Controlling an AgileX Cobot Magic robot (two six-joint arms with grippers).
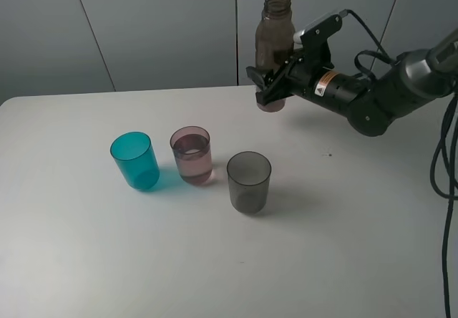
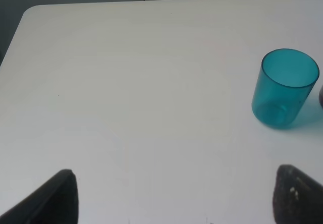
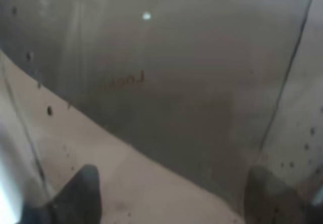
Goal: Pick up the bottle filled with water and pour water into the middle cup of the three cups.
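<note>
The smoky-brown bottle point(image 1: 274, 42) stands upright, held off the table at the back, right of centre. My right gripper point(image 1: 270, 83) is shut on its lower body. The bottle's wall point(image 3: 166, 77) fills the right wrist view, with the fingertips point(image 3: 81, 188) at its base. The three cups stand in a row on the white table point(image 1: 107, 261): teal-blue point(image 1: 134, 160), the pinkish-mauve middle cup point(image 1: 192, 155) with some water in it, and smoky grey point(image 1: 249, 182). My left gripper point(image 2: 174, 199) is open and empty; the teal cup point(image 2: 285, 88) shows in its view.
The table's back edge point(image 1: 143, 92) runs along a grey panelled wall. Black cables point(image 1: 444, 160) hang at the right edge. In the left wrist view the table's rounded corner point(image 2: 33, 12) shows.
</note>
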